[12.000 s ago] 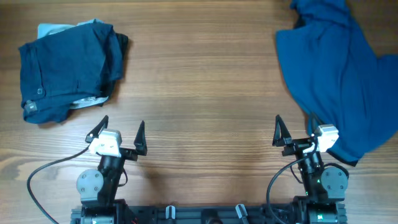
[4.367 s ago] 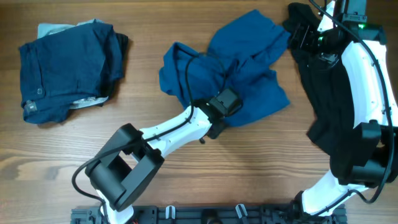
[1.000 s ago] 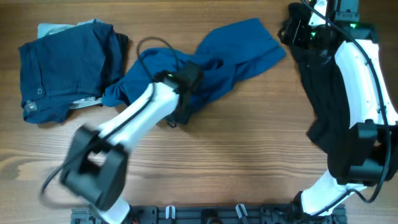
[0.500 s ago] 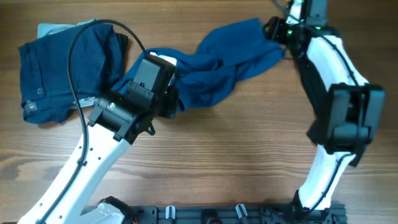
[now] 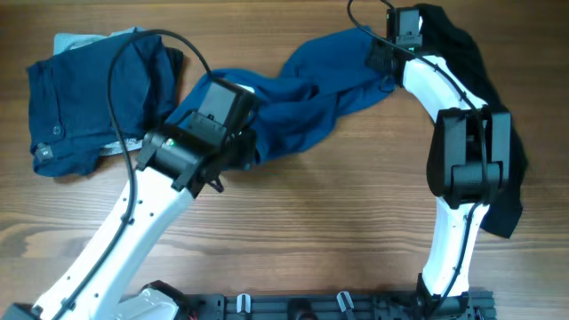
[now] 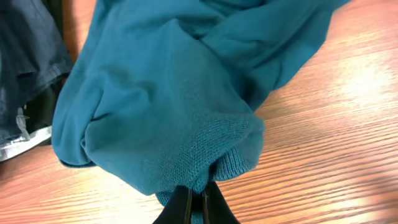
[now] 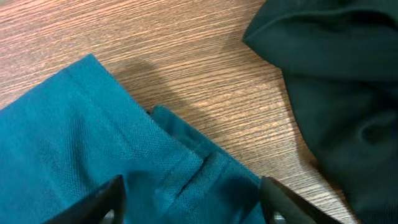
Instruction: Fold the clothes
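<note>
Two garments flank your teal shirt (image 5: 311,84): a folded navy pile (image 5: 89,98) just left of it, a dark garment (image 5: 462,44) to its right. Your left gripper (image 6: 199,198) pinches the shirt's ribbed hem at its left end; your right gripper (image 7: 189,199) hangs spread wide over its right end, holding nothing.

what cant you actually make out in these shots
left gripper: hidden under its own wrist in overhead; mostly cut off by left wrist view's bottom edge.
right gripper: fingers blurred in right wrist view; contact with blue shirt unclear.
dark garment: partly covered by right arm in overhead.
</note>
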`<state>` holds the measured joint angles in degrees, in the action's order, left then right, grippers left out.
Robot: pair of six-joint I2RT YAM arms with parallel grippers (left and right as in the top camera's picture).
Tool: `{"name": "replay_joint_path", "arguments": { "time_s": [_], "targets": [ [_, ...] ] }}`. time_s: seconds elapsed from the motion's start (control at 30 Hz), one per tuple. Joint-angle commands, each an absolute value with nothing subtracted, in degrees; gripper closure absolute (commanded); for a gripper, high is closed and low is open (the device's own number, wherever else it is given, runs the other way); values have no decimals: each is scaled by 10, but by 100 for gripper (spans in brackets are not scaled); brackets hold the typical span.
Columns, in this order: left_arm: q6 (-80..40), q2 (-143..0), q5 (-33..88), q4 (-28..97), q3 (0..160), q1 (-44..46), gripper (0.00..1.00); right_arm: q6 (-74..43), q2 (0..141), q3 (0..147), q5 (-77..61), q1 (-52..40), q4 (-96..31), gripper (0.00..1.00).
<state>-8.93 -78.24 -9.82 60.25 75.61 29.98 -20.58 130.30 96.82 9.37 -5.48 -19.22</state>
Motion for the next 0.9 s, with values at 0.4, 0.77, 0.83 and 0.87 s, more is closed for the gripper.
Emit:
{"name": "replay_joint_path", "arguments": {
  "time_s": [0.4,0.77,0.83,0.87],
  "targets": [
    [-97,-797,-106,603,761,298,96,-225,1328,971,76,-54,-206,96],
    [-97,-797,-106,603,761,298,96,-241,1330,971,5,-27,-187,37],
    [-97,-797,-106,603,761,298,96,-243,1344,971,-15,-27,-171,37],
    [-97,-797,-106,603,761,298,96,-246,1353,971,-24,-27,-169,37]
  ]
}}
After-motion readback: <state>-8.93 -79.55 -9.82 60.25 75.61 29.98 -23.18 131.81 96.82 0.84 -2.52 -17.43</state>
